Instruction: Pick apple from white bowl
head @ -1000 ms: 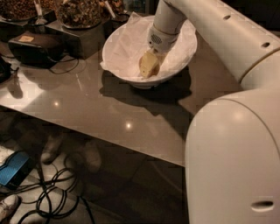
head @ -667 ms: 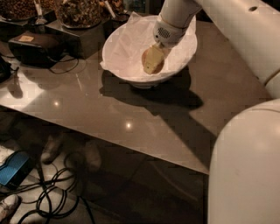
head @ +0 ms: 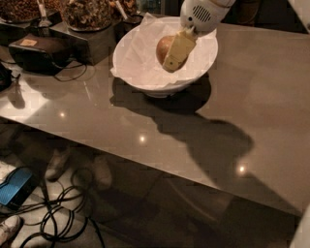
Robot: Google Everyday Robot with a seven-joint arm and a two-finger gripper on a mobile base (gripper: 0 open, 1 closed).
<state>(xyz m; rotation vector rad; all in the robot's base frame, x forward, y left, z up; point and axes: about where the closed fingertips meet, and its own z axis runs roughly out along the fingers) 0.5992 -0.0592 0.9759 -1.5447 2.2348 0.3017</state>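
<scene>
The white bowl (head: 140,72), lined with crumpled white paper, stands on the brown table near the back. My gripper (head: 168,58) reaches down from the top of the view over the bowl's right half. Its yellowish finger (head: 178,48) lies against the apple (head: 163,47), a small round yellowish fruit with a reddish blush. The gripper is shut on the apple and holds it at about rim height above the paper. The other finger is hidden behind the apple.
Dark dishes of nuts (head: 87,12) with spoons stand behind the bowl at the back left, beside a black box (head: 36,48). The table's front edge (head: 145,162) runs diagonally. Below it, cables (head: 63,218) and a blue object (head: 17,186) lie on the floor.
The gripper has risen out of the bowl's bottom with the apple between its fingers. The arm's large white body has swung out of view to the right.
</scene>
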